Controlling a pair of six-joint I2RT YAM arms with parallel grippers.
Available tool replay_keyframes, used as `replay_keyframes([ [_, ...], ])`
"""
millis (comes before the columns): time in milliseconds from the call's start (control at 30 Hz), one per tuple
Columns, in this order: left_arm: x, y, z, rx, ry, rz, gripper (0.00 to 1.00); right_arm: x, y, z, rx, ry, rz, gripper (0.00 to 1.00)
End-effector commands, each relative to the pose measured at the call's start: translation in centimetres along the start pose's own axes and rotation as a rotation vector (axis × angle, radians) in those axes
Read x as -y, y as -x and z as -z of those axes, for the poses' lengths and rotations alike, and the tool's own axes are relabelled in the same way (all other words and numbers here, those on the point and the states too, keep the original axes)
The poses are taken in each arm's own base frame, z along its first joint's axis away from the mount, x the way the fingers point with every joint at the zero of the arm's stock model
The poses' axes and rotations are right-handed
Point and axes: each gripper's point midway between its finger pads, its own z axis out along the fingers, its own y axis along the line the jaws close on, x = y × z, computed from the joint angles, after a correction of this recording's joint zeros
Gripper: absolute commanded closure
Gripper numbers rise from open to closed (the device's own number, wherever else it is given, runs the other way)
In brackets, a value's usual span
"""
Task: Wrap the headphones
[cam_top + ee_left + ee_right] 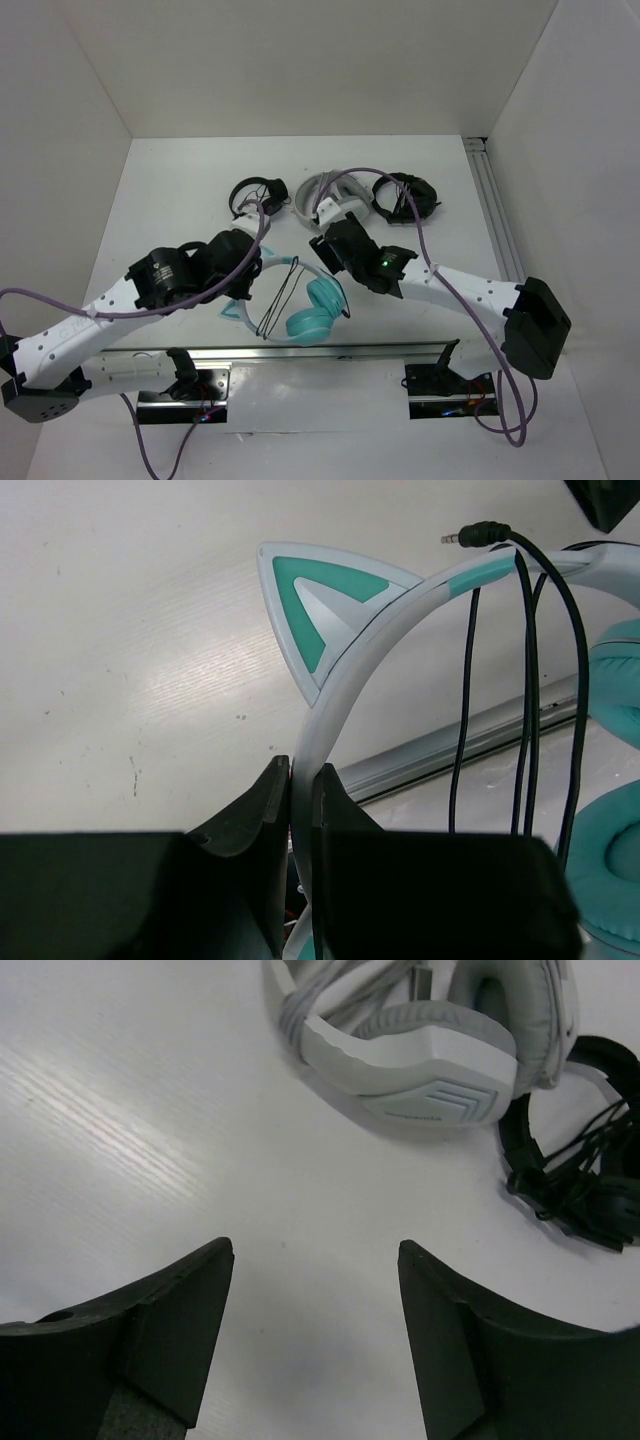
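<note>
My left end effector (pixel 300 775) was clenched on the pale headband (pixel 345 695) of the headphones (pixel 312 308), just below a cat ear (pixel 315 605). From its fingers the band rose and arched away to the right. The black cable (pixel 525 680) hung in loops across that band, right of the grip, its plug (pixel 478 532) loose at the top. My right end effector (pixel 315 1250) was released, jaws wide over bare desk (pixel 150 1110) (nothing between them). The headphones lay behind it, toward the arm bases, not ahead. I judged the right arm the free one for the plug end.
</note>
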Motion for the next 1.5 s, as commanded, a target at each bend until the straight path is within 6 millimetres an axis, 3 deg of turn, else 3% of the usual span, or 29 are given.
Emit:
replay_keyframes([
  [0,0.2,1.6,0.9,0.056,-0.037,0.093,1.00,1.8,1.8,-0.3,0.034,-0.051,-0.047,0.24],
  [67,0.1,1.8,0.4,0.052,-0.045,0.114,1.00,2.8,2.2,-0.4,0.027,-0.049,-0.079,0.24],
  [200,-2.2,1.2,-1.0,0.038,0.058,0.169,1.00,4.8,3.1,-0.1,0.045,-0.094,-0.123,0.21],
  [233,-3.0,1.4,-1.1,0.049,0.091,0.220,1.00,6.2,2.6,-0.2,0.029,-0.150,-0.154,0.19],
  [367,-5.2,-0.1,-2.6,0.024,0.208,0.345,1.00,9.5,2.6,0.6,0.027,-0.260,-0.253,0.11],
  [433,-6.2,-1.1,-3.6,0.022,0.276,0.404,1.00,10.0,3.1,1.6,0.041,-0.257,-0.283,0.10],
  [500,-6.9,-2.8,-4.8,0.014,0.337,0.508,1.00,9.7,3.5,2.1,0.057,-0.228,-0.298,0.08],
  [567,-7.5,-2.8,-6.1,0.061,0.354,0.572,1.00,9.6,4.6,3.3,0.094,-0.188,-0.321,0.03],
  [633,-8.1,-4.1,-7.6,0.073,0.368,0.569,1.00,9.7,5.6,4.6,0.132,-0.162,-0.334,0.00],
  [667,-7.7,-3.0,-8.7,0.119,0.325,0.550,1.00,9.5,5.9,4.9,0.144,-0.144,-0.347,0.00],
  [700,-8.2,-4.1,-9.8,0.105,0.339,0.543,1.00,8.8,6.4,5.3,0.159,-0.109,-0.344,0.00],
  [800,-8.6,-3.8,-12.6,0.114,0.275,0.499,1.00,8.1,7.5,6.9,0.201,-0.069,-0.343,0.00],
  [967,-10.9,-2.6,-15.6,0.162,0.247,0.449,1.00,6.5,7.9,8.0,0.215,-0.026,-0.319,0.00],
  [1000,-12.1,-2.8,-16.1,0.162,0.260,0.447,1.00,5.8,8.0,8.1,0.218,-0.010,-0.311,0.00],
  [1033,-11.8,-2.0,-16.5,0.198,0.206,0.449,1.00,5.8,7.7,8.2,0.215,-0.010,-0.310,0.00],
  [1133,-12.9,-2.6,-18.2,0.210,0.195,0.429,1.00,5.0,7.4,8.3,0.211,0.004,-0.284,0.00],
  [1267,-13.5,-3.9,-19.8,0.110,0.201,0.460,1.00,4.2,7.2,8.3,0.200,0.004,-0.254,0.00],
  [1400,-14.6,-4.5,-19.2,0.111,0.264,0.501,1.00,3.7,7.4,8.4,0.216,0.012,-0.252,0.00],
  [1467,-15.1,-5.0,-18.9,0.103,0.297,0.550,0.94,3.6,7.0,8.2,0.208,0.011,-0.248,0.00],
])
